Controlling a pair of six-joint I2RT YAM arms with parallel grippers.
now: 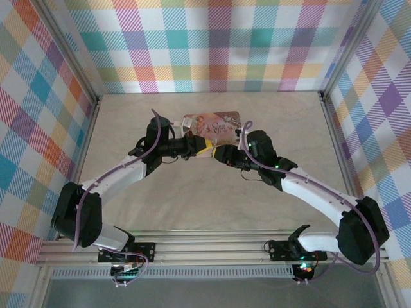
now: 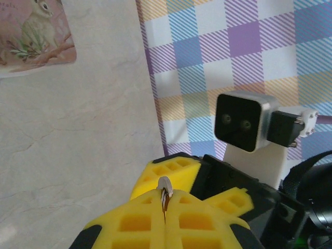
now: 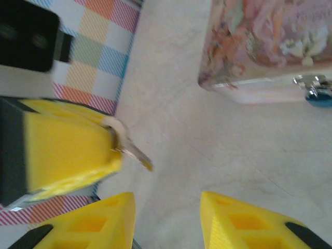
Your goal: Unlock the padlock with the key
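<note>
The small silvery key is pinched edge-on between the yellow fingers of my left gripper, which is shut on it. In the right wrist view the key sticks out of the left gripper's fingers, blade pointing down and right. My right gripper is open just below the key, with nothing between its fingers. The tiny blue padlock hangs from a silvery hasp on the front of the pink tin at the far right edge. From above, both grippers meet just in front of the tin.
Plaid walls close in the marble-patterned table on three sides. The pink tin's corner lies at the upper left of the left wrist view. The right arm's wrist camera faces my left gripper at close range.
</note>
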